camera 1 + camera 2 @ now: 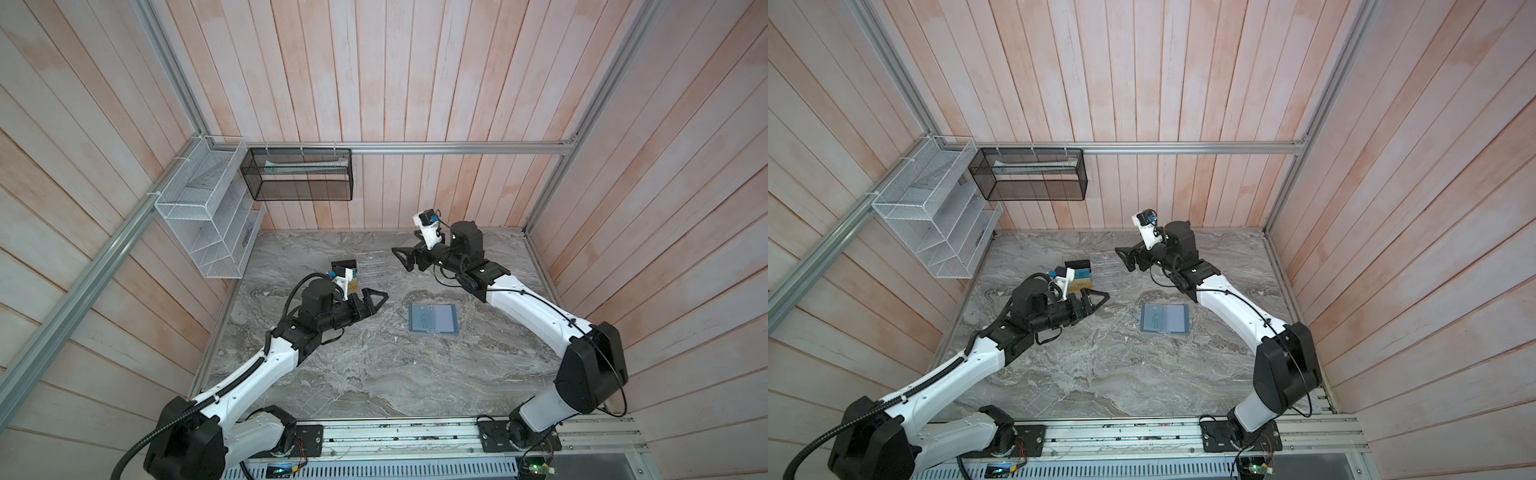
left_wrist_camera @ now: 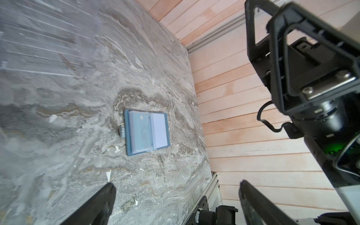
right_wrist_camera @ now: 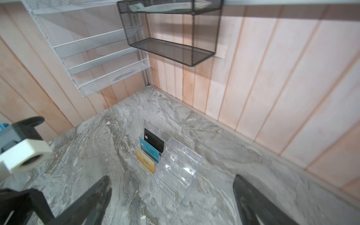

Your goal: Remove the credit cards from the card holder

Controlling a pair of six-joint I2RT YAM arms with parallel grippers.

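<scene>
Top views. The card holder (image 1: pixel 432 318) lies opened flat on the table (image 1: pixel 374 374), right of centre, between the two arms. In a top view, a blue card (image 1: pixel 1153 319) lettered VIP sits under the clear sleeve of its left half. The left gripper (image 1: pixel 376 300) hovers near the holder's left side, jaws apart, nothing between them. The right gripper (image 1: pixel 401 259) hangs over the far part of the table, just beside the clear rack (image 1: pixel 371 267), jaws apart and empty.

Left wrist view. The card holder (image 2: pixel 147 132) is flat and open on the table, well apart from the left gripper (image 2: pixel 175 204), whose jaws stand wide with nothing held.

Right wrist view. The clear rack (image 3: pixel 179 161) holds three cards upright in stepped slots: black card (image 3: pixel 153 141) at the back, teal card (image 3: pixel 150 153) in the middle, gold card (image 3: pixel 146 161) in front. The right gripper (image 3: pixel 171 198) is spread wide, not touching the rack.
</scene>
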